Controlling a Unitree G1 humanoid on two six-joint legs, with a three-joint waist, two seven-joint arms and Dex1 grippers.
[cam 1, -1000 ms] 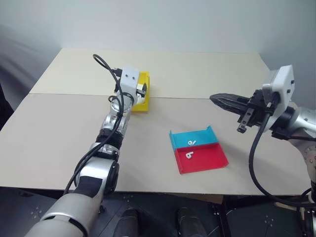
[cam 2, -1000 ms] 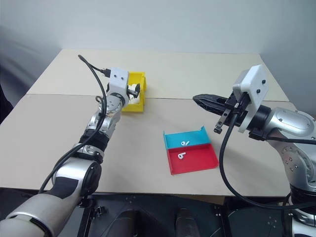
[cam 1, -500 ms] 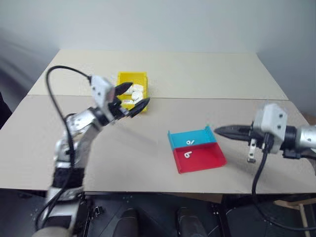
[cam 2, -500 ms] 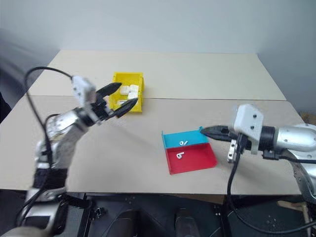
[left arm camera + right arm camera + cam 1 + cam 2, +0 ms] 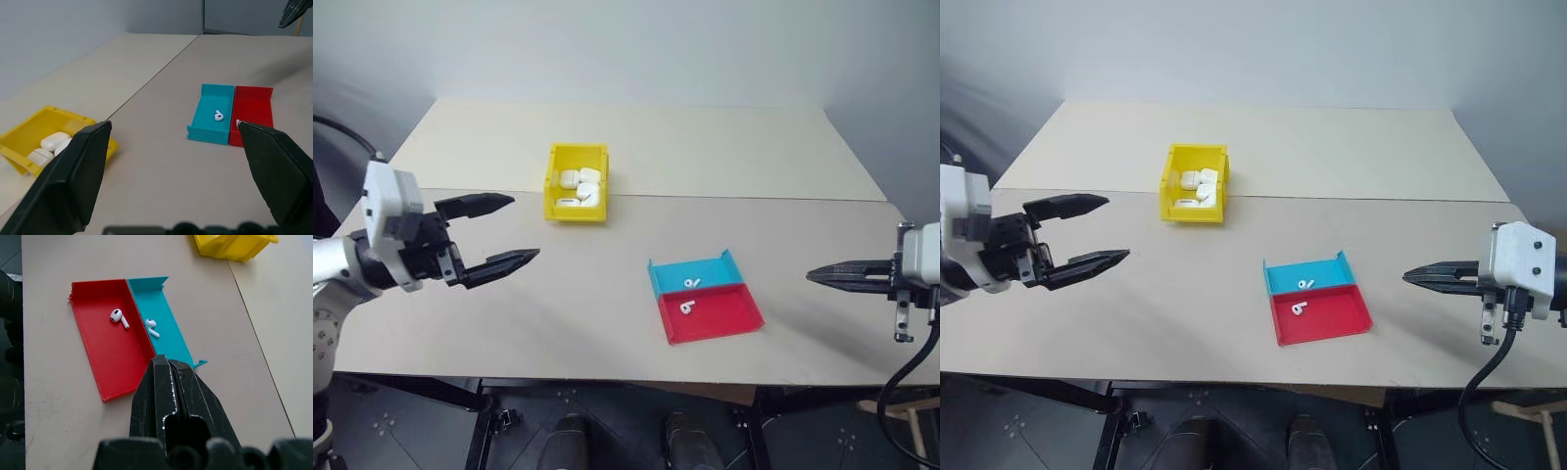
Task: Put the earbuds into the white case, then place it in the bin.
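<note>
The left gripper (image 5: 504, 230) has its jaws spread wide and empty at the left edge of the frame; the right gripper (image 5: 1415, 274), at the right edge, has its jaws pressed together, holding nothing. Between them, lower centre, one of the earbuds (image 5: 119, 317) lies in the red tray (image 5: 1332, 323) and one in the blue tray (image 5: 1283, 279). Upper left of centre, the bin (image 5: 554, 181) holds several white cases (image 5: 579, 188).
</note>
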